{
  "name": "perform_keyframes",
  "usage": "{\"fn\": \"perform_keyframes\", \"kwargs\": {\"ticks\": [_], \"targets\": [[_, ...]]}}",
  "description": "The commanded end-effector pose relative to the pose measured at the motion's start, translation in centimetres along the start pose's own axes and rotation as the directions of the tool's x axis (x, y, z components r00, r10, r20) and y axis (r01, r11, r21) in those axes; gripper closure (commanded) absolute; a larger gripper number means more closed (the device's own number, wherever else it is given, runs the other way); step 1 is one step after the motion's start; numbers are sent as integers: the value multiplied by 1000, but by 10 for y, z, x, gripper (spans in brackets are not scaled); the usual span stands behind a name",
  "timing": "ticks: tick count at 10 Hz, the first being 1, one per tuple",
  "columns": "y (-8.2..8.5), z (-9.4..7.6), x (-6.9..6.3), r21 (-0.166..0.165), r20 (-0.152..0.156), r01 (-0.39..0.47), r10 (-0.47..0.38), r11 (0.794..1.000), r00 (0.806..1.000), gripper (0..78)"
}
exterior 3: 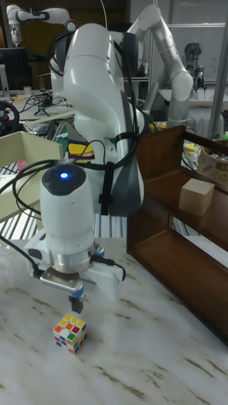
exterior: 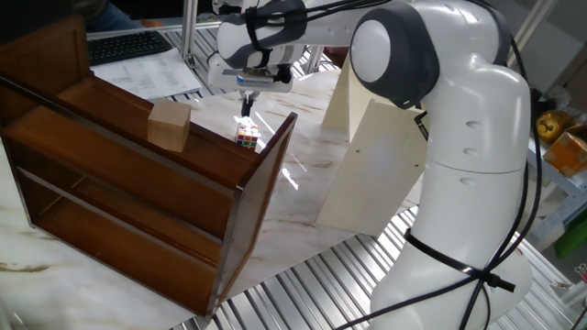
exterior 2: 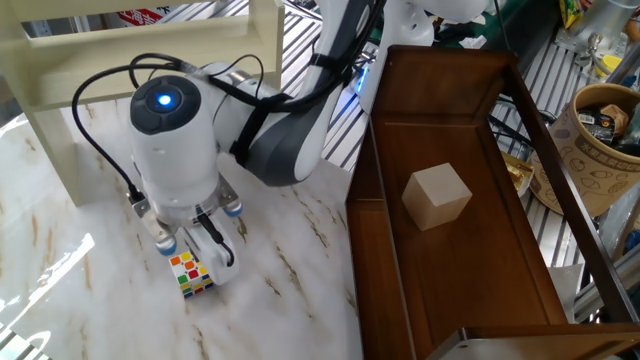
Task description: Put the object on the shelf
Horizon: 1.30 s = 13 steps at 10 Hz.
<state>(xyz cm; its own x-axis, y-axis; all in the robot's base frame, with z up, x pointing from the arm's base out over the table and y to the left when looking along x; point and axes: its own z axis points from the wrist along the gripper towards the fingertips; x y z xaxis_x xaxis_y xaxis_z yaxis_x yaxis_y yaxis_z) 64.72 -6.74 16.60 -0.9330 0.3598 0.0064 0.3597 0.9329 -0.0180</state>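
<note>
The object, a small colour-sticker cube [exterior 2: 192,274], lies on the marble table [exterior 2: 290,290], also seen as the cube [exterior 3: 70,333] and the cube [exterior: 248,137]. My gripper [exterior 2: 193,252] hangs open directly over it, one finger on each side, nothing held. In the tall view the fingertips [exterior 3: 77,305] end just above the cube's top face. The gripper [exterior: 246,103] points straight down. The shelf, a cream panelled unit [exterior: 376,156], stands behind the arm, and the same shelf [exterior 2: 150,45] runs along the table's far edge.
A dark brown wooden shelf unit [exterior: 138,183] stands close beside the cube, with a tan wooden block [exterior: 170,126] on its upper board. A basket of items [exterior 2: 600,120] sits beyond it. Metal slats [exterior: 312,284] border the marble top.
</note>
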Motion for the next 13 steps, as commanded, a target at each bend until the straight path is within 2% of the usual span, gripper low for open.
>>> {"fn": "perform_keyframes", "kwargs": {"ticks": [1,4,9,10,13], "targets": [[-1,12,-8,-11,18,6,-6,1000,1000,776],[-5,25,-15,-20,34,14,-13,1000,999,776],[-4,27,-16,-15,24,-13,14,1000,1000,776],[-4,27,-16,-15,24,-13,14,1000,1000,1],[-4,27,-16,-15,24,-13,14,1000,1000,1]]}}
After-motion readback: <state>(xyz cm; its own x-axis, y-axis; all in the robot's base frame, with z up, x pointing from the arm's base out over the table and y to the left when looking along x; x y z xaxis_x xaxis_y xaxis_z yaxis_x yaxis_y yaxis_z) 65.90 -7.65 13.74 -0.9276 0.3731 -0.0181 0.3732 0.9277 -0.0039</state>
